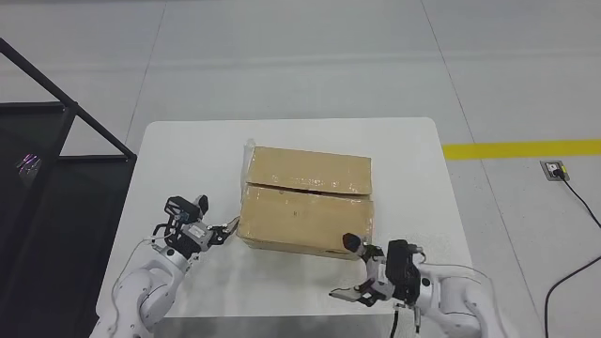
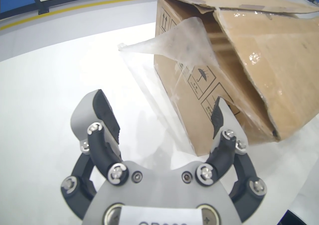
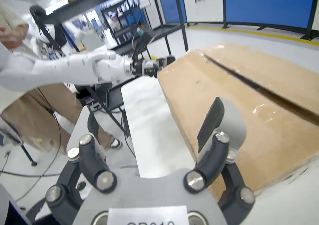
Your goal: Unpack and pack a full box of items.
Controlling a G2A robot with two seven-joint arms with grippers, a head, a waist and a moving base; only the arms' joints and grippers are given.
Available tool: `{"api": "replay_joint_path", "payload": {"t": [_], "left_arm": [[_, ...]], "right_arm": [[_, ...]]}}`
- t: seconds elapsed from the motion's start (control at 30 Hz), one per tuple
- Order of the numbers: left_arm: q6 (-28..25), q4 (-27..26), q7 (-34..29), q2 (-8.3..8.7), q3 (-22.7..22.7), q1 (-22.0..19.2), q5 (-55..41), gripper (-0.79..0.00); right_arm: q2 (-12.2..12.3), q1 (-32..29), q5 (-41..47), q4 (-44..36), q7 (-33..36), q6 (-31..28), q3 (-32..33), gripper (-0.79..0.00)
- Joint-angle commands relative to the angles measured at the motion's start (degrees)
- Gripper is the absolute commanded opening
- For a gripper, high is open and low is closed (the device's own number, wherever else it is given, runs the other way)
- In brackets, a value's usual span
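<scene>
A brown cardboard box (image 1: pixel 305 202) lies in the middle of the white table (image 1: pixel 188 160), its top flaps down with a seam along the length. Loose clear tape (image 2: pixel 179 44) peels off its end, where the box (image 2: pixel 261 66) shows a slightly raised flap. My left gripper (image 1: pixel 225 233) stands open just off the box's front left corner; in its own view the gripper (image 2: pixel 162 113) has one finger (image 2: pixel 219 116) against the box's end. My right gripper (image 1: pixel 344 267) is open at the front right corner, with one finger (image 3: pixel 211 121) over the box (image 3: pixel 236 101) top edge and nothing held.
A black shelf rack (image 1: pixel 38 150) stands close to the table's left side. The table's front edge (image 1: pixel 282 316) lies nearer to me than both grippers. Bare tabletop runs behind the box and to its right (image 1: pixel 413 178). The left arm (image 3: pixel 74 66) shows across the box.
</scene>
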Motion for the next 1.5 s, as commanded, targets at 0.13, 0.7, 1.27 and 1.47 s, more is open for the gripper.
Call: {"api": "replay_joint_path", "payload": {"t": [0.13, 0.7, 1.27, 1.47], "left_arm": [[0.10, 0.15, -0.14, 0.01, 0.33, -0.36, 0.12, 0.000], [0.20, 0.51, -0.04, 0.07, 0.91, -0.88, 0.15, 0.000], [8.74, 8.48, 0.90, -1.49, 6.61, -10.09, 3.22, 0.000], [14.46, 11.52, 3.98, -2.38, 9.97, -13.31, 8.01, 0.000]], "right_arm": [[1.07, -1.64, -4.31, 0.25, 3.09, 0.87, 0.39, 0.000], [0.86, 5.08, 0.28, 5.40, 15.02, 10.97, -5.27, 0.000], [3.36, 2.43, -3.90, 3.13, 5.50, 0.01, -4.24, 0.000], [3.97, 0.25, -5.15, 2.16, 3.97, 0.81, -3.08, 0.000]]}}
